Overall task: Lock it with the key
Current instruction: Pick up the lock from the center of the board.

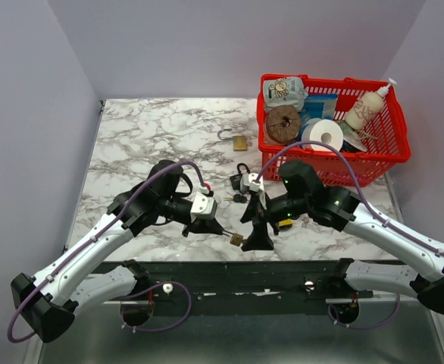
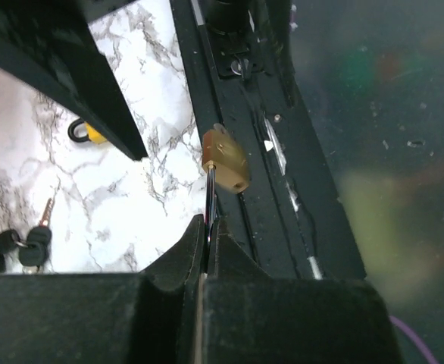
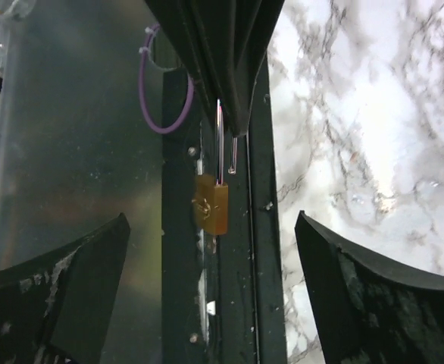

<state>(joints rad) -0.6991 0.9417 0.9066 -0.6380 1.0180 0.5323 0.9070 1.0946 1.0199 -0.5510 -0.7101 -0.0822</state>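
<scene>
My left gripper [image 1: 219,230] is shut on the thin shackle of a small brass padlock [image 1: 236,240], held over the table's near edge. In the left wrist view the padlock [image 2: 225,158] sticks out beyond the closed fingertips [image 2: 207,225]. My right gripper [image 1: 257,233] is open and empty, right beside the padlock. In its wrist view the padlock [image 3: 211,203] hangs between the spread fingers [image 3: 63,280], one shackle leg free of the body. A bunch of keys [image 1: 239,199] lies on the marble behind the grippers and also shows in the left wrist view [image 2: 26,246].
A second brass padlock [image 1: 239,142] with an open shackle lies farther back. A red basket [image 1: 373,163] with bottles, tape rolls and packets stands at the back right. The black base rail [image 1: 207,273] runs along the near edge under the held padlock.
</scene>
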